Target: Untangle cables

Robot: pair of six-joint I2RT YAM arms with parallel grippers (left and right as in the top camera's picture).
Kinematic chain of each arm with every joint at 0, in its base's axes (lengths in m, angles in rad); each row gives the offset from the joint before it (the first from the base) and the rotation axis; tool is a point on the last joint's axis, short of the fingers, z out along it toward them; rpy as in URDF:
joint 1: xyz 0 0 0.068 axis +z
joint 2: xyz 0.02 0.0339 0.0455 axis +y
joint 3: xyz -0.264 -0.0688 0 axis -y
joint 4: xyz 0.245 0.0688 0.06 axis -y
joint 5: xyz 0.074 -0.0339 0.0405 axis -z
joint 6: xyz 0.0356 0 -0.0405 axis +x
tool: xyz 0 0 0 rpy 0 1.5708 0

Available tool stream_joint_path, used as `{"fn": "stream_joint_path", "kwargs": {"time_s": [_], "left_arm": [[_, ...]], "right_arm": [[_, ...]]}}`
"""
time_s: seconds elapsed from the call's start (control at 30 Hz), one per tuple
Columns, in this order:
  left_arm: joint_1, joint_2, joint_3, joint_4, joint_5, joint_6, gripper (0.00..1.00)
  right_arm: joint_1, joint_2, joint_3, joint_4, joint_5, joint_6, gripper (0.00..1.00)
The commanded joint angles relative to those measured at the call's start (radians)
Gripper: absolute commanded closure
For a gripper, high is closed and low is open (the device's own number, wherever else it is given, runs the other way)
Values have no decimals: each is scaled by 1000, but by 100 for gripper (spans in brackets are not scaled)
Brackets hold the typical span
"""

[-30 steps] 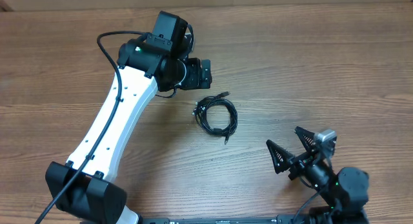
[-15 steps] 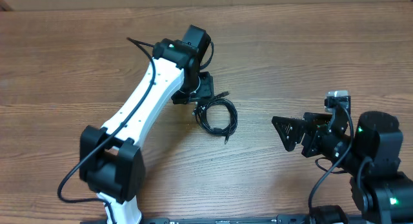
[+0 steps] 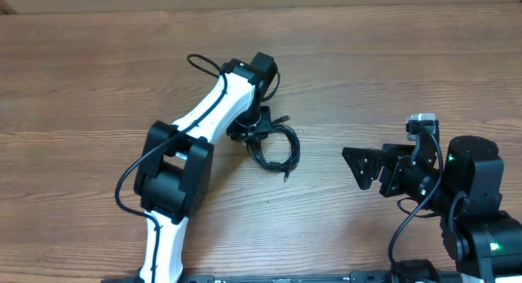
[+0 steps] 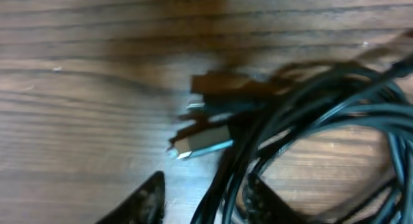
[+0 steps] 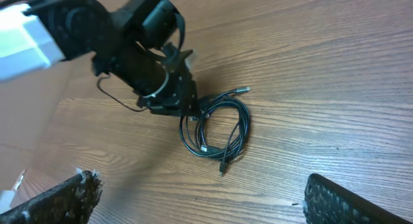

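The cables (image 3: 275, 146) lie as one loose coil on the table (image 3: 408, 71), and the left gripper (image 3: 254, 130) sits right over the coil's upper-left edge, where the plugs bunch together. From that gripper the loops run away toward the right arm's side, so the coil lies straight ahead of its fingers. The coil is nearly round, with no clear long axis. One tail pokes out from its top and another from its bottom.

In the left wrist view a silvery plug (image 4: 201, 144) lies just beside the black strands, and some strands pass down between the fingers. The jaws look parted and grip nothing that I can see, though the second fingertip is blurred among the cords.

The right gripper (image 3: 365, 165) is well apart from the coil, fingers spread wide and empty, pointing at it. The left arm is much the nearer.

The cords are thin, black and limp, overlapping several times, so they will probably drag along together when pulled.
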Motion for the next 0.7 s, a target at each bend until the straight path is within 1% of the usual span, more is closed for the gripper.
{"fn": "stream_joint_path", "kwargs": {"time_s": [0.0,0.03,0.1,0.23,0.3,0.4,0.47,0.57,0.6,0.67], "left_arm": [[-22,34,12,23,16,48,73],[-23,35,12,31,15,48,96],[-23,32,13,32,16,55,96],[-13,-32,24,19,54,168,96],[-13,-99,24,29,116,243,96],[-13,-203,24,55,300,383,96],[-13,-275,24,58,420,440,96],[-11,-334,24,51,425,441,96],[-11,-349,24,53,436,447,96],[-5,-372,25,56,505,478,96]], "right_arm": [[-3,-6,21,4,-5,-7,0],[-3,-6,21,4,-5,-7,0],[-3,-6,21,4,-5,-6,0],[-3,1,21,9,-5,4,1],[-3,20,21,13,-5,33,1],[-3,76,21,16,-6,69,4],[-2,132,21,24,-28,68,10],[-2,198,21,51,-56,69,13],[-2,222,21,59,-68,69,16],[-2,268,21,65,-93,70,24]]}}
